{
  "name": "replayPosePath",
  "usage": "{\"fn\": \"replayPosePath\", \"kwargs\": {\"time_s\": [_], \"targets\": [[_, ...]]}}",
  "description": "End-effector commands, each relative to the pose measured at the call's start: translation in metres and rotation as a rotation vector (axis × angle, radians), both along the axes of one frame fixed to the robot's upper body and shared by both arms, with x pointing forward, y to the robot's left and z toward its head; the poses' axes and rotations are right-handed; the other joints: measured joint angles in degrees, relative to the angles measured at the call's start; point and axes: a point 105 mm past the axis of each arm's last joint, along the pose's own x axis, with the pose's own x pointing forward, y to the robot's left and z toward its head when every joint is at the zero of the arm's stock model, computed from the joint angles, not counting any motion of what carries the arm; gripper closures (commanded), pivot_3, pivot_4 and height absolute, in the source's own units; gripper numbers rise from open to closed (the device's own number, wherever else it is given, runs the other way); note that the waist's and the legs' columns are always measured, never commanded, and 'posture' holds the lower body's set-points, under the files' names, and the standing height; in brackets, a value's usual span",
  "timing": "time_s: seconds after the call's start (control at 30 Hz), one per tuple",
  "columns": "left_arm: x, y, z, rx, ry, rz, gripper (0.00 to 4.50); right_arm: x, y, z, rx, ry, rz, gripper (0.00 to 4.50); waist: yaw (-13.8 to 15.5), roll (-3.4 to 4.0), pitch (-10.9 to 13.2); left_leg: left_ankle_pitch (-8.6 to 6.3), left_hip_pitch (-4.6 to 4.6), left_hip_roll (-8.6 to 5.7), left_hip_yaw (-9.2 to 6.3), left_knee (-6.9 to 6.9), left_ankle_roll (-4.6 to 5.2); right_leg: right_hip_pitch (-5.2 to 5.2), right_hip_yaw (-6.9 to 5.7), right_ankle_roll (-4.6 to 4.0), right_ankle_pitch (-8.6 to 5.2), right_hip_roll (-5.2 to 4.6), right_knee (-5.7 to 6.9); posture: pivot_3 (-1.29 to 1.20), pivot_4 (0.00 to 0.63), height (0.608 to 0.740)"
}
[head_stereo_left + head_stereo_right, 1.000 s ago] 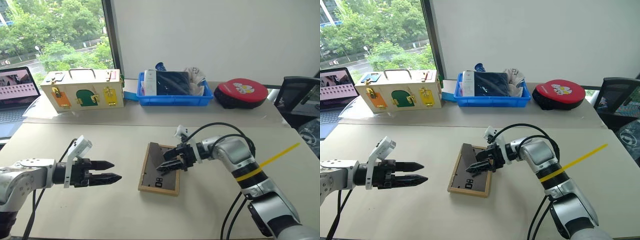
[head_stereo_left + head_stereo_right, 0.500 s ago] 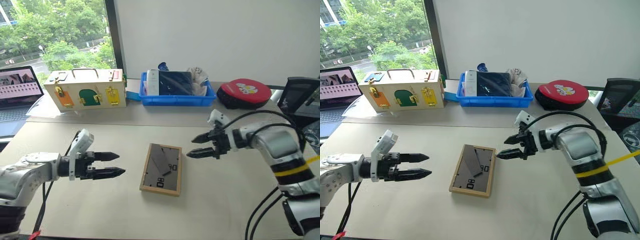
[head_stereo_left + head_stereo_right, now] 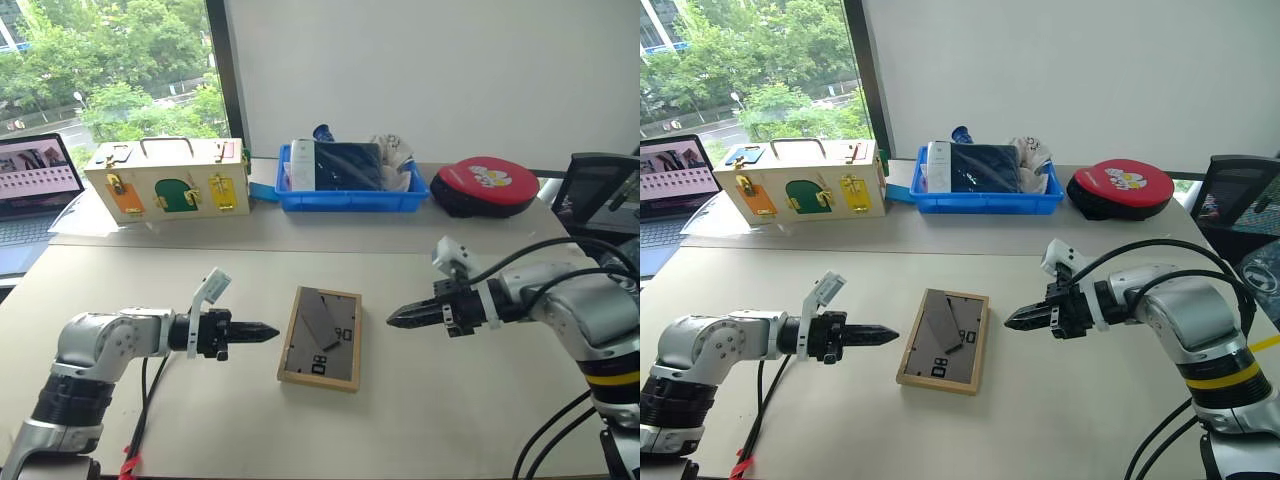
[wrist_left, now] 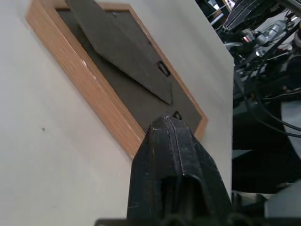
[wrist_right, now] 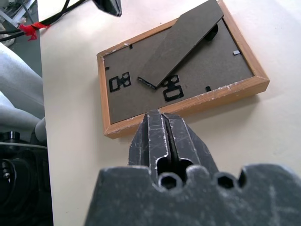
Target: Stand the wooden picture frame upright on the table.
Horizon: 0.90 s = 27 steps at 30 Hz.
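— Both arms have shifted since a second ago: the right pincer [image 3: 392, 318], which was down on the frame's back, has pulled off to the right, and the left pincer [image 3: 272, 329] has come in toward the frame's left edge. Each has gone from spread wide to fully closed.

— Holding anything?

— No. Both are pressed tip to tip and empty, above the tabletop [image 3: 200, 420].

— What about the containers?

— A blue bin [image 3: 350, 197] sits at upper centre, holding a dark blue case [image 3: 346, 165], a white upright item [image 3: 300, 164] and some crumpled cloth [image 3: 393, 153]. Left of it, at upper left, stands a cream box [image 3: 166, 179] with orange, green and yellow doors, all closed. I cannot tell what is inside. A red round case [image 3: 484, 185] lies at upper right, closed.

— And the frame?

— The frame [image 3: 321, 336] lies flat, face down, at the centre of the picture, its dark back panel up and the stand flap partly raised off it. It sits between the two pincers. The left tip points at its left edge from just beside it, not touching. The right tip points at its right edge, a little further off. In the left wrist view the closed fingers [image 4: 176, 169] sit just short of the wooden rim [image 4: 94, 92].
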Motion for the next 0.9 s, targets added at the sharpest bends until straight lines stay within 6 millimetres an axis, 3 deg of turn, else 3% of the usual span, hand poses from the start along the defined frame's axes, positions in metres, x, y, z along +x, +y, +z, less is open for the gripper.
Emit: {"fn": "replayPosePath", "kwargs": {"time_s": [0.03, 0.2, 0.37, 0.57, 0.67, 0.9], "targets": [[-0.001, 0.004, 0.001, 0.02, 0.028, 0.053, 4.48, -0.004, -0.002, 0.002, -0.027, -0.065, 0.018, 4.46, 0.01, 0.0, 0.0, 0.0, 0.0, 0.0, 0.0, 0.03, 0.0, 0.0, 0.0, 0.0, 0.0, 0.0, 0.0, 0.0, 0.15, 0.723], [0.014, 0.005, 0.005, -0.025, 0.075, 0.154, 4.48, -0.005, -0.003, -0.006, -0.053, -0.07, 0.014, 4.46, 0.03, 0.0, 0.0, 0.01, 0.02, -0.02, -0.02, 0.17, -0.01, 0.08, -0.01, 0.04, 0.03, -0.01, 0.02, 0.0, 0.15, 0.723], [0.008, 0.001, 0.011, -0.092, 0.144, 0.118, 3.13, -0.003, -0.005, -0.011, -0.062, -0.071, 0.004, 4.5, -0.03, -0.01, 0.0, 0.01, 0.01, -0.03, -0.05, 0.15, -0.01, 0.07, -0.02, 0.05, 0.03, 0.0, 0.03, 0.0, 0.15, 0.723], [0.002, -0.002, 0.012, -0.097, 0.195, 0.068, 0.97, 0.001, -0.008, -0.026, -0.097, -0.08, -0.011, 4.5, -0.09, -0.01, 0.0, 0.01, 0.01, -0.03, -0.06, 0.14, -0.01, 0.07, -0.03, 0.05, 0.04, -0.01, 0.03, 0.0, 0.15, 0.723], [0.0, -0.005, 0.0, -0.045, 0.22, 0.056, 0.02, 0.004, -0.007, -0.038, -0.132, -0.095, -0.01, 4.5, -0.08, -0.01, 0.0, 0.01, 0.01, -0.04, -0.07, 0.13, -0.02, 0.07, -0.04, 0.05, 0.04, -0.01, 0.03, 0.0, 0.15, 0.723], [0.004, -0.032, -0.026, 0.023, 0.254, 0.042, 0.02, 0.01, 0.01, -0.058, -0.157, -0.116, 0.029, 4.5, 0.17, 0.01, -0.02, 0.03, 0.01, -0.06, -0.09, 0.17, -0.04, 0.12, -0.05, 0.05, 0.04, -0.01, 0.03, 0.0, 0.15, 0.723]]}}
